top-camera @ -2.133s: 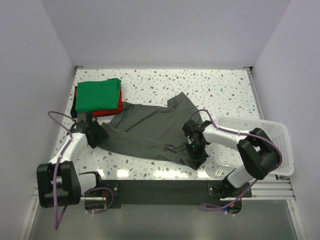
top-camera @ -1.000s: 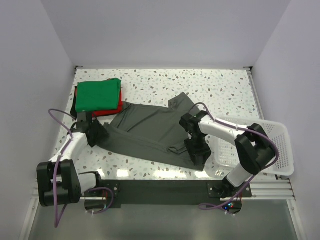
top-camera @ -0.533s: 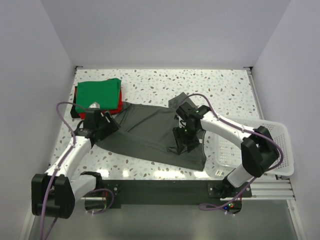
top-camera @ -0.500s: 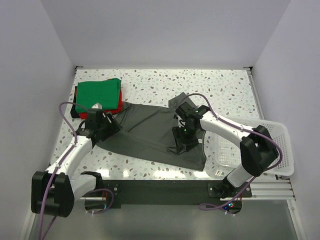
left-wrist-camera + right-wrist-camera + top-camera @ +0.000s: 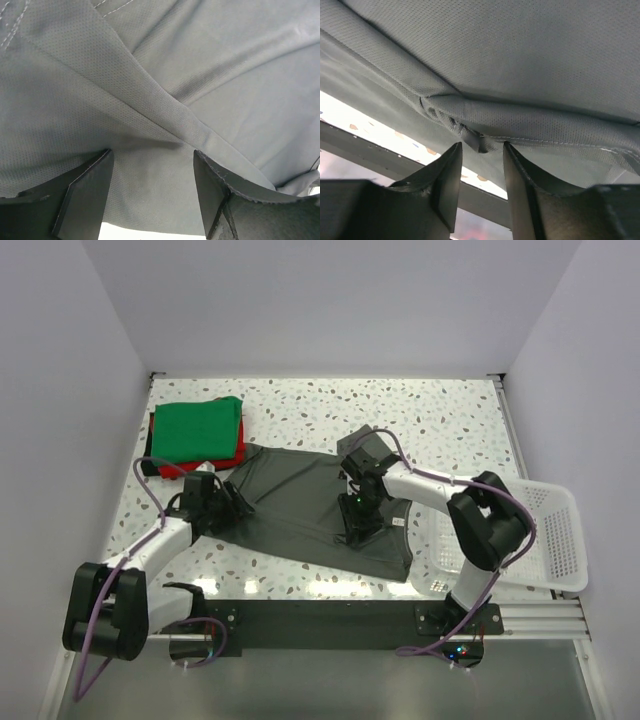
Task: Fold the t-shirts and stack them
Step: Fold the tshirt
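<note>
A large charcoal-grey t-shirt (image 5: 295, 505) lies spread across the table's middle. At the back left, a folded green t-shirt (image 5: 197, 430) rests on a folded red t-shirt (image 5: 218, 462). My left gripper (image 5: 226, 508) is low over the grey shirt's left edge. In the left wrist view it (image 5: 151, 152) stands open, with flat grey cloth (image 5: 165, 75) and a diagonal fold under it. My right gripper (image 5: 358, 516) hovers over the shirt's right half. Its jaws (image 5: 481, 145) stand narrowly apart, with a small seam fold (image 5: 472, 140) at their tips, not pinched.
A white mesh basket (image 5: 548, 530) stands at the right edge, close to the right arm's elbow. The grey shirt's lower right corner (image 5: 392, 558) reaches toward the table's front edge. The enclosure's walls close in the back and both sides.
The left gripper has moved right onto the grey shirt's left edge. The right gripper has slid left over the shirt, and its jaws have widened.
</note>
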`<control>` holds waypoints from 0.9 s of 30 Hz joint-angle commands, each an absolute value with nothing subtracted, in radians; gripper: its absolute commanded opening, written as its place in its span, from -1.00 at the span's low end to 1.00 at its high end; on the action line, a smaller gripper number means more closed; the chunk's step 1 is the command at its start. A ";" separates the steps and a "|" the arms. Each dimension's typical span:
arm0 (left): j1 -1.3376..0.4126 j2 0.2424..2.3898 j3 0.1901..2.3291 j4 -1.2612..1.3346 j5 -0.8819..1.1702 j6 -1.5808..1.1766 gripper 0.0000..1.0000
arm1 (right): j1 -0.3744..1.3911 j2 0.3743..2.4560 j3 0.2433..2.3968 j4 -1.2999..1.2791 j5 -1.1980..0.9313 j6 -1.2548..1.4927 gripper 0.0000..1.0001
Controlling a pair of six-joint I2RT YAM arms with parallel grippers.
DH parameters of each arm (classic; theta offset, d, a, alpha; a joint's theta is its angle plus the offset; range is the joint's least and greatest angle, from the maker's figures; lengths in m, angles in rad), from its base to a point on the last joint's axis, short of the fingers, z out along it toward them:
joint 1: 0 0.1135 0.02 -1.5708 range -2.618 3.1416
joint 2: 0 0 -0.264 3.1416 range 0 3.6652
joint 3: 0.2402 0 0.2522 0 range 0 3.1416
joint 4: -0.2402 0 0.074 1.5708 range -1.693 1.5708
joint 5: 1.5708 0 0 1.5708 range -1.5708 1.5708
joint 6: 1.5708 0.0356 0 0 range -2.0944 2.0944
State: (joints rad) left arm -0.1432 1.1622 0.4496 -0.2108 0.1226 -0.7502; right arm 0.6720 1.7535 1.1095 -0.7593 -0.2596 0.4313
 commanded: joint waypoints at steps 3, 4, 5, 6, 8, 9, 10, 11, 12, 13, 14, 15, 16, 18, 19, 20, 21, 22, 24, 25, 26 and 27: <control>-0.149 1.172 0.397 -0.189 0.115 -0.758 0.40 | 0.672 1.779 1.106 -0.719 -0.267 0.446 -0.28; -0.147 1.172 0.393 -0.187 0.114 -0.756 0.40 | 0.670 1.785 1.108 -0.715 -0.271 0.448 -0.36; -0.147 1.173 0.390 -0.186 0.114 -0.758 0.40 | 0.670 1.793 1.108 -0.710 -0.276 0.446 -0.41; -0.147 1.173 0.387 -0.186 0.114 -0.759 0.40 | 0.672 1.795 1.109 -0.710 -0.279 0.448 -0.46; -0.147 1.175 0.384 -0.187 0.114 -0.761 0.40 | 0.672 1.787 1.120 -0.716 -0.278 0.446 -0.72; -0.147 1.174 0.380 -0.190 0.114 -0.759 0.40 | 0.672 1.786 1.124 -0.722 -0.270 0.448 -0.81; -0.149 1.173 0.377 -0.193 0.110 -0.759 0.40 | 0.672 1.779 1.130 -0.738 -0.267 0.448 -0.91; -0.147 1.173 0.376 -0.196 0.107 -0.759 0.40 | 0.672 1.775 1.147 -0.747 -0.262 0.443 -0.95; -0.147 1.169 0.373 -0.207 0.104 -0.756 0.40 | 0.670 1.767 1.158 -0.759 -0.252 0.443 -0.96; -0.147 1.169 0.371 -0.215 0.100 -0.756 0.40 | 0.670 1.764 1.170 -0.787 -0.244 0.442 -0.96; -0.147 1.164 0.370 -0.221 0.086 -0.756 0.40 | 0.672 1.763 1.195 -0.802 -0.238 0.437 -0.97; -0.147 1.155 0.365 -0.241 0.080 -0.755 0.40 | 0.672 1.756 1.207 -0.817 -0.221 0.436 -0.97; -0.147 1.151 0.364 -0.250 0.068 -0.756 0.40 | 0.670 1.753 1.221 -0.845 -0.213 0.433 -0.98; -0.147 1.129 0.357 -0.273 0.058 -0.755 0.41 | 0.672 1.752 1.258 -0.867 -0.199 0.419 -0.98; -0.149 1.121 0.356 -0.279 0.052 -0.755 0.41 | 0.672 1.756 1.284 -0.888 -0.190 0.413 -0.98; -0.147 1.108 0.353 -0.285 0.051 -0.755 0.41 | 0.672 1.762 1.296 -0.894 -0.186 0.402 -0.98; -0.147 1.100 0.350 -0.296 0.051 -0.755 0.41 | 0.672 1.766 1.305 -0.897 -0.183 0.397 -0.98; -0.147 1.094 0.348 -0.302 0.049 -0.756 0.41 | 0.672 1.784 1.321 -0.899 -0.176 0.393 -0.98; -0.147 1.077 0.342 -0.314 0.049 -0.756 0.41 | 0.670 1.811 1.338 -0.897 -0.172 0.379 -0.97; -0.147 1.072 0.342 -0.316 0.052 -0.756 0.41 | 0.670 1.840 1.345 -0.897 -0.172 0.373 -0.96; -0.147 1.066 0.341 -0.314 0.057 -0.756 0.41 | 0.672 1.857 1.368 -0.903 -0.169 0.362 -0.95; -0.147 1.065 0.342 -0.319 0.058 -0.761 0.42 | 0.670 1.873 1.382 -0.908 -0.167 0.357 -0.94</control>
